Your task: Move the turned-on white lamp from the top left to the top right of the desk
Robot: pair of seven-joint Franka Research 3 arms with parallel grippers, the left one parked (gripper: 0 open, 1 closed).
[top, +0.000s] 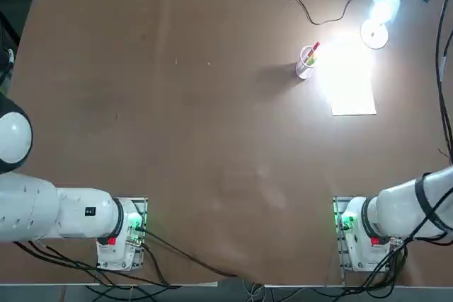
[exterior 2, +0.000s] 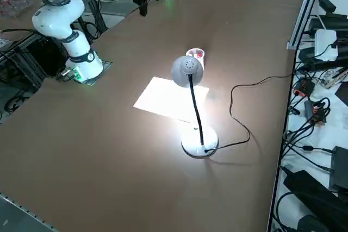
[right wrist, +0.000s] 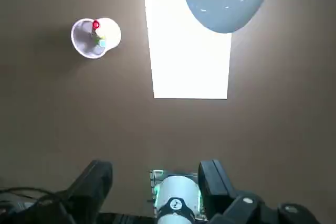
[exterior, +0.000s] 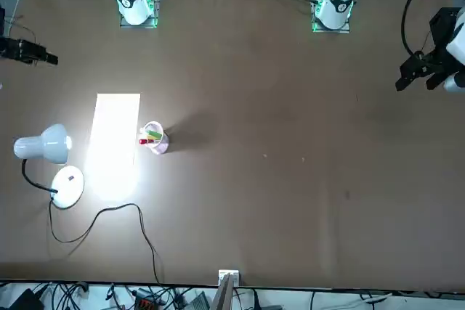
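Gripper (right wrist: 156, 182) wide open and empty, raised above the desk (top: 177, 118) looking down on paper (right wrist: 188, 45) and cup (right wrist: 95, 36); lamp (top: 377, 20) stands lit at top right, so I judge only retreat remains.

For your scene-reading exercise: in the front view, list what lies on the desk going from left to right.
Lamp → paper → pen cup. The right gripper, open, hangs at that picture's left edge, above the desk.
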